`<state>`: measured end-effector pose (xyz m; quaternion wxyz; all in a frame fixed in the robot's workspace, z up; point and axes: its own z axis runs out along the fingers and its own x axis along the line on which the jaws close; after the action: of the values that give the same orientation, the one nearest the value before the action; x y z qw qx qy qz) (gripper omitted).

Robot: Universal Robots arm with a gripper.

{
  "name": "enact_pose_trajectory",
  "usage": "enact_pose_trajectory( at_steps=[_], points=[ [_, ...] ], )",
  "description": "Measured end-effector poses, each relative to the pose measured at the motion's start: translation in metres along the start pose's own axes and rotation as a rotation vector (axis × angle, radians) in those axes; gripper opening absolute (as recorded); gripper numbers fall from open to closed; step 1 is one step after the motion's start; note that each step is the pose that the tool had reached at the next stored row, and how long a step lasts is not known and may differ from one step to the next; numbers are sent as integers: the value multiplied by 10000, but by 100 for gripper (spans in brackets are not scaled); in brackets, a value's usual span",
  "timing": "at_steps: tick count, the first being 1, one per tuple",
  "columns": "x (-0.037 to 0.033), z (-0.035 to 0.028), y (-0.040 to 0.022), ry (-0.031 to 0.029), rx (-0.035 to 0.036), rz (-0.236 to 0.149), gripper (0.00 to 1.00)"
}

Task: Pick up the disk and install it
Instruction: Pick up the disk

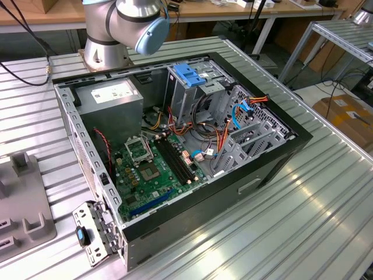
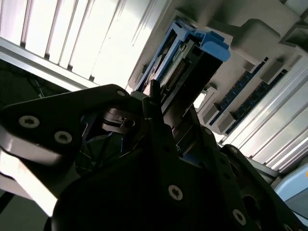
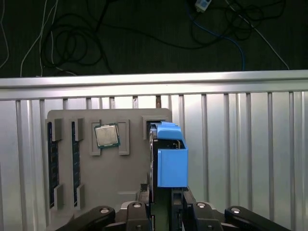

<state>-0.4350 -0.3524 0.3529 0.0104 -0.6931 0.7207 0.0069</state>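
one disk (image 3: pixel 172 161), seen edge-on in its light-blue side frame, is clamped between the fingers of the end effector (image 3: pixel 166 207), which are closed on the end of the disk nearest the wrist. it stands over the grey fixture tray (image 3: pixel 118 187), just beside the cpu (image 3: pixel 106 135) seated in that tray. two memory sticks (image 3: pixel 52 159) lie in slots farther across the tray. whether the disk's far end is clear of its tray slot cannot be told.

the grip takes only one end of the disk, so the free end could probably swing or slip between the fingers if it catches on the slot wall. a sideways drift would likely knock the cpu, since it is so close. the plastic frame may flex under the squeeze and sit crooked.

the open computer case (image 1: pixel 198 213) stands on the slatted desk (image 1: pixel 303 227) just beside the tray, on the exterior view's right of it. loose orange and red cables (image 1: pixel 223 139) hang by its drive cage (image 1: pixel 192 96), where they could snag a tilted disk.

as for writing, the power supply (image 1: pixel 113 108) carries a white label and the cpu lid bears faint marks, but neither is legible. the disk's label face is turned edge-on.
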Motion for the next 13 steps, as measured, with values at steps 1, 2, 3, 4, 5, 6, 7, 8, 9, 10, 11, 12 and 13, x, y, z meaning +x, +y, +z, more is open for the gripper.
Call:
enact_pose_trajectory(
  at_steps=[1, 2, 3, 4, 5, 6, 7, 8, 9, 10, 11, 12, 13],
  points=[
    [0, -1, 0, -1, 2, 0, 35],
    [0, -1, 0, -1, 2, 0, 35],
    [0, 0, 0, -1, 3, 0, 35],
    [0, -1, 0, -1, 2, 0, 35],
    [0, -2, 0, 0, 0, 0, 35],
    [0, -2, 0, 0, 0, 0, 35],
    [0, -2, 0, 0, 1, 0, 35],
    [0, -2, 0, 0, 0, 0, 35],
    [0, -2, 0, -1, 1, 0, 35],
    [0, -2, 0, -1, 1, 0, 35],
    [0, -2, 0, -1, 1, 0, 35],
    [0, -2, 0, 0, 0, 0, 35],
    [0, -3, 0, 0, 1, 0, 35]
  ],
)
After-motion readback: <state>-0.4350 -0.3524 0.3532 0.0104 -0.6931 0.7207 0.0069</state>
